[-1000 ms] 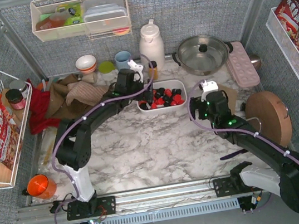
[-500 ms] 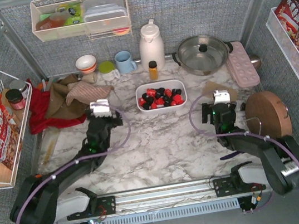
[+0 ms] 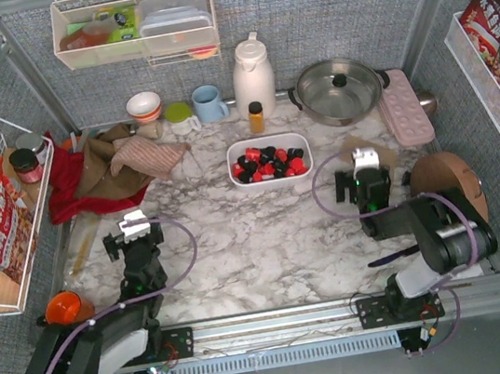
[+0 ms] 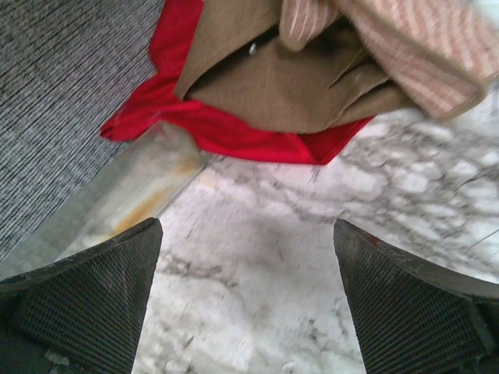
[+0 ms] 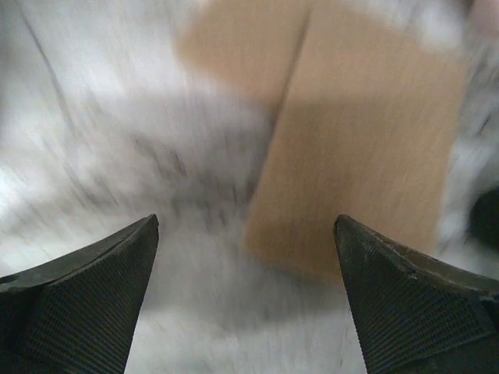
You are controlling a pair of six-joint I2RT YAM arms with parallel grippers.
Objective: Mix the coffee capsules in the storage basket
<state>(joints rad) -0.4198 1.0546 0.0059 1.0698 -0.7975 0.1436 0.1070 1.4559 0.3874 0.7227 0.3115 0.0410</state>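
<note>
The white storage basket (image 3: 231, 156) stands at the back middle of the marble table, holding several red and black coffee capsules (image 3: 269, 162) jumbled together. My left gripper (image 3: 128, 235) is pulled back to the near left, far from the basket, open and empty over bare marble (image 4: 249, 234). My right gripper (image 3: 360, 168) is right of the basket, open and empty (image 5: 245, 226) over the table beside a tan card (image 5: 366, 171). Neither wrist view shows the basket or the capsules.
A red cloth (image 4: 234, 128) and brown towels (image 3: 123, 154) lie at the back left. A white jug (image 3: 252, 74), a steel pot (image 3: 341, 89), cups (image 3: 207, 102), a pink moulded tray (image 3: 405, 107), a round wooden board (image 3: 448, 190) and an orange cup (image 3: 66, 310) stand around. Wire racks hang on both sides.
My left arm has drawn back from the basket toward its base. The left gripper went from the basket's edge to the near left. The right wrist view is blurred by motion.
</note>
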